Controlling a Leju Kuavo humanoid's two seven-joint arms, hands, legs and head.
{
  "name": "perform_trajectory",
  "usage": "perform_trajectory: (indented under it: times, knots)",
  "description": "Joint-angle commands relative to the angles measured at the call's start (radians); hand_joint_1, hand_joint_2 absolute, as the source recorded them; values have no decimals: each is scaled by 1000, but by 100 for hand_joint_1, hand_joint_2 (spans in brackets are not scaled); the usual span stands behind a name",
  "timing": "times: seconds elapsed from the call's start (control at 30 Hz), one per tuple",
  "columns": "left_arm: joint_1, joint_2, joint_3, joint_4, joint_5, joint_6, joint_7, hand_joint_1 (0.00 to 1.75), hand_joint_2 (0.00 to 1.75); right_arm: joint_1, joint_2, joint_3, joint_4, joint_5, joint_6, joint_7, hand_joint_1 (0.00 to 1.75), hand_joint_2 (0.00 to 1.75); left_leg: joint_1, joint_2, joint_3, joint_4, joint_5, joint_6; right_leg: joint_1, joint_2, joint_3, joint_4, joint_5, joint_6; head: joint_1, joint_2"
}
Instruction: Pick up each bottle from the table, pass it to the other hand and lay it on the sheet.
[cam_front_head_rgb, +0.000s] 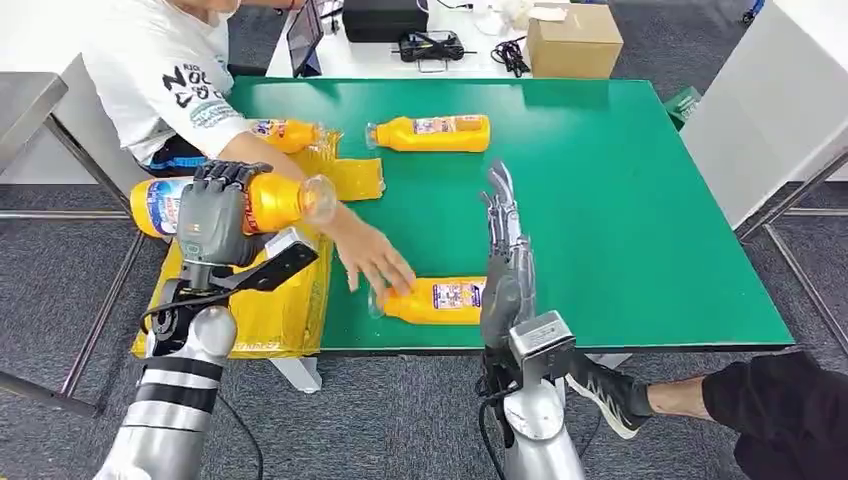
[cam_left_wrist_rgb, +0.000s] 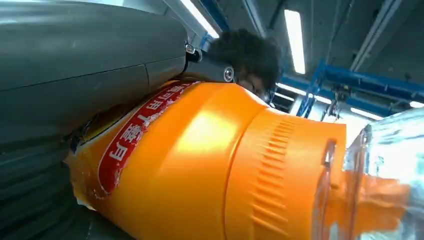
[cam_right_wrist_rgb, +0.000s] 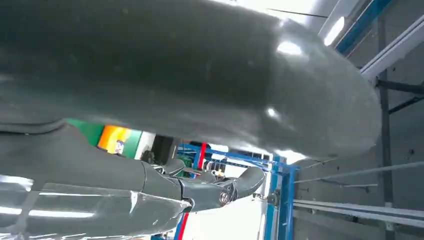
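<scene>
My left hand (cam_front_head_rgb: 212, 215) grips an orange bottle (cam_front_head_rgb: 272, 200) held sideways above the yellow sheet (cam_front_head_rgb: 285, 300) at the green table's left edge; up close the bottle (cam_left_wrist_rgb: 200, 165) lies against my palm. My right hand (cam_front_head_rgb: 505, 262) stands upright with its fingers straight and apart, holding nothing, just right of a bottle (cam_front_head_rgb: 437, 300) lying near the front edge. A person's hand (cam_front_head_rgb: 372, 258) rests on that bottle's neck end. Another bottle (cam_front_head_rgb: 432, 133) lies at the far middle, and one more (cam_front_head_rgb: 286, 133) lies on the sheet's far part.
The green table (cam_front_head_rgb: 620, 200) has free room on its right half. A person in a white shirt (cam_front_head_rgb: 165, 70) leans in from the far left. Someone's leg and shoe (cam_front_head_rgb: 610, 392) lie on the floor at the front right. A cardboard box (cam_front_head_rgb: 573, 40) stands behind.
</scene>
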Motion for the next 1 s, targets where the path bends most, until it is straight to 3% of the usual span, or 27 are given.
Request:
perform_trajectory:
  times: [0.03,0.07,0.2,0.67,1.0]
  knots:
    - [-75,129,-65,211,-43,8,44,175,175,-30,-34,19,34,-11,10,-1,0,0,1,3,12,-2,-4,-2,1,2,11,-1,-4,-3,0,0]
    - [-75,135,-59,221,-36,13,41,175,175,-28,-36,21,30,-12,13,-1,0,0,0,3,6,-2,-1,-1,0,2,5,-1,-1,-2,0,0]
    - [-55,153,-28,261,-4,-4,23,175,175,-20,-40,24,33,-19,23,1,0,0,0,3,4,-1,-1,-1,0,2,3,-1,-1,-2,0,0]
    - [-50,153,-11,288,35,-35,-3,175,175,-17,-36,22,41,-24,34,3,0,0,1,1,5,-1,-2,-1,1,1,5,-1,-2,-2,0,0]
    - [-103,183,-80,642,56,-50,-89,175,175,-34,-39,36,124,-48,69,-4,0,0,1,2,8,-3,-2,-2,1,1,8,-2,-2,-2,0,0]
